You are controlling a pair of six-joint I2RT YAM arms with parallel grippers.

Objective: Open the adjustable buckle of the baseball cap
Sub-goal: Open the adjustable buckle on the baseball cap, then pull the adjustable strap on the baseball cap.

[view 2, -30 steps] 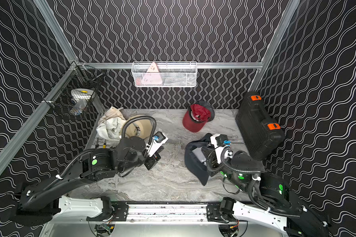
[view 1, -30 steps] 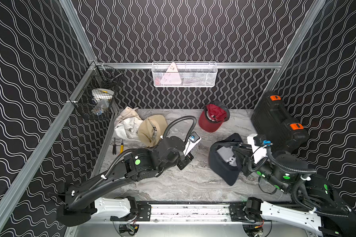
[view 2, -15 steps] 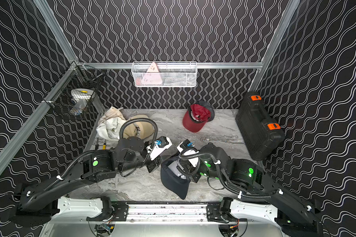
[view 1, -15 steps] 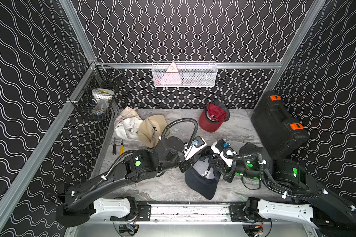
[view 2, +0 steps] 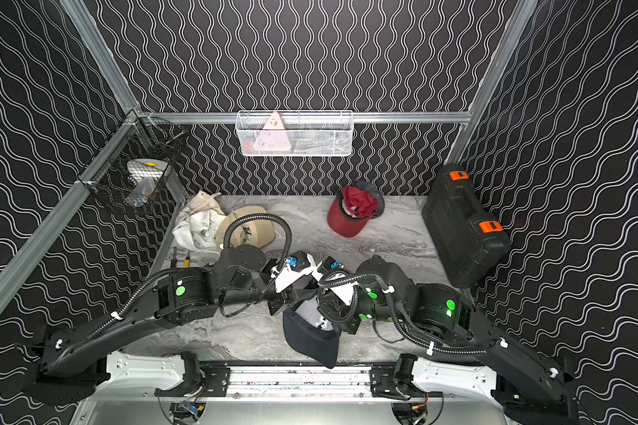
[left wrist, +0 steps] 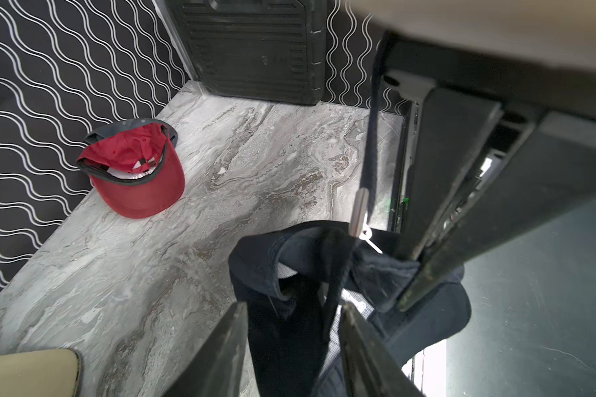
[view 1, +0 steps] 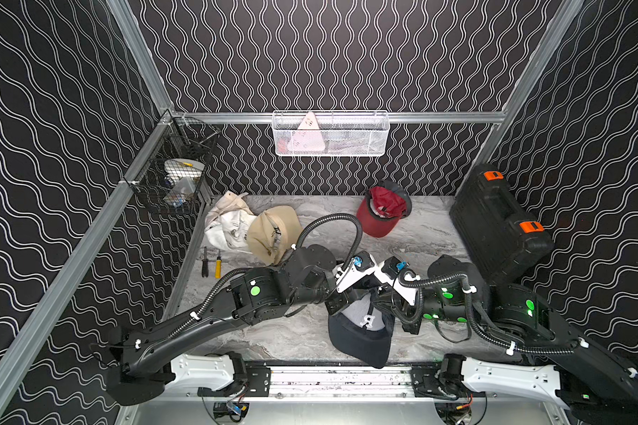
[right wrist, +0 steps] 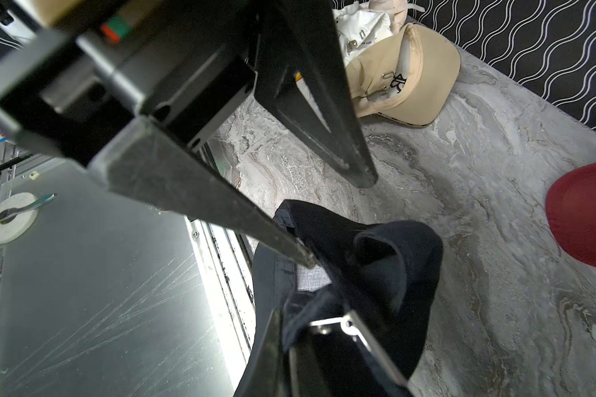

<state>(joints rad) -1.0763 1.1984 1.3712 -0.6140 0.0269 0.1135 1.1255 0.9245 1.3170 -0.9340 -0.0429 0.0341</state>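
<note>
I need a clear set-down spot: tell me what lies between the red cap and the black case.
Nothing lies there. Between the red cap and the black case, the marble tabletop is bare; both top views show it.

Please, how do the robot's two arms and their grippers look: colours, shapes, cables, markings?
The left arm and right arm are black with rounded joints and white base segments. Each carries round green marks and a ribbed black hose tied with white clips. The wrists have white covers with a blue part. The left gripper and right gripper have long, flat, black, tapered jaws.
</note>
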